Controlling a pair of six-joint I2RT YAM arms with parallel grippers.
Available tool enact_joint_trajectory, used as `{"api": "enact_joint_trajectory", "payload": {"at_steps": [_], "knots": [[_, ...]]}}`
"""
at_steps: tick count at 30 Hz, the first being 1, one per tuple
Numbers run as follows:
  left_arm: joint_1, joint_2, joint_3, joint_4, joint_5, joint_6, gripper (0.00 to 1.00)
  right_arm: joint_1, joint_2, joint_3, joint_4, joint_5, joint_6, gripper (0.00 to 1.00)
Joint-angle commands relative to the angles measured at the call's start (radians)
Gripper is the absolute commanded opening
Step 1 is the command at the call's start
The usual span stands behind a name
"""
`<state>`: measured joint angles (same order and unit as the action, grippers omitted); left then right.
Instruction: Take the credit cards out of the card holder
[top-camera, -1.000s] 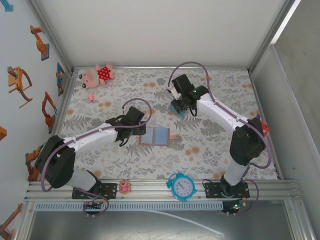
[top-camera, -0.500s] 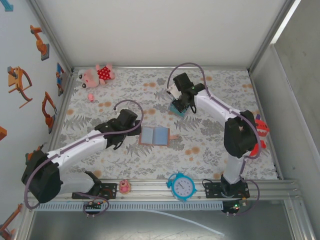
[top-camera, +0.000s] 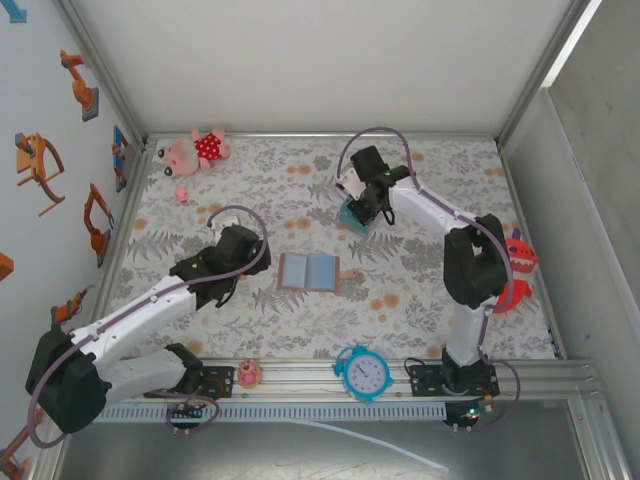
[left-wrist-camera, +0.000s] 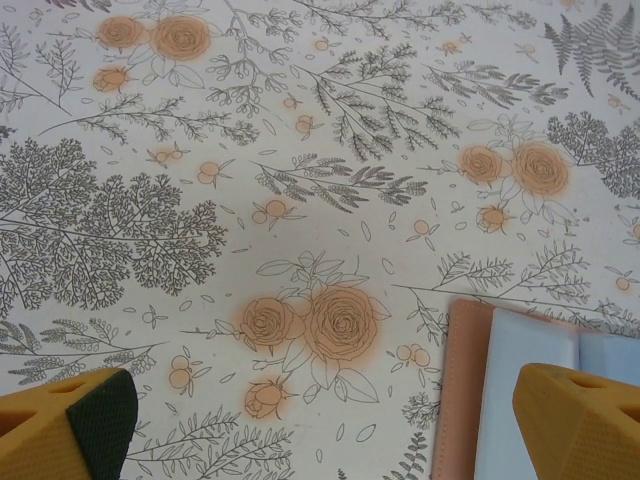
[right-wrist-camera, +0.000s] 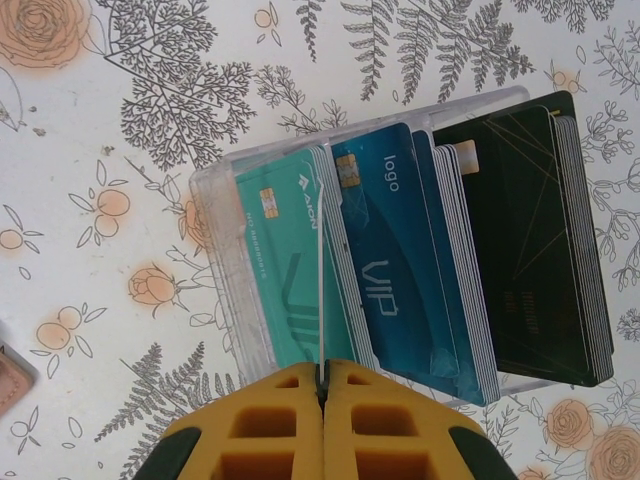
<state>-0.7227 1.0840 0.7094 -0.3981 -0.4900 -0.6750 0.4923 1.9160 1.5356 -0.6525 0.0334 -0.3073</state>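
Right wrist — blue card: "logo", "VIP"; right pincer clamps edge-on card.

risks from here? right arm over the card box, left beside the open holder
1. The right end effector pinches a card edge-on above the line between the teal stack and the blue stack in the clear box. Released here, it may wedge or land crooked.
2. The left end effector is open and apart from the open card holder, so nothing pins it. A next pull may drag it.
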Motion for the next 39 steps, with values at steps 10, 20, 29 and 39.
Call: {"api": "enact_joint_trajectory", "payload": {"at_steps": [10,20,29,39], "knots": [[0.021,-0.035,-0.013,-0.029,-0.026,-0.032,0.97,-0.011,0.042,0.028,-0.027,-0.108,-0.027,0.0],[0.029,-0.057,-0.016,-0.042,-0.027,-0.037,0.97,-0.011,0.052,0.032,-0.046,-0.111,-0.033,0.0],[0.03,-0.071,-0.019,-0.048,-0.023,-0.043,0.97,-0.011,0.057,0.034,-0.044,-0.063,-0.03,0.11],[0.034,-0.072,-0.019,-0.051,-0.023,-0.043,0.97,-0.012,0.04,0.026,-0.03,-0.023,-0.018,0.16]]}}
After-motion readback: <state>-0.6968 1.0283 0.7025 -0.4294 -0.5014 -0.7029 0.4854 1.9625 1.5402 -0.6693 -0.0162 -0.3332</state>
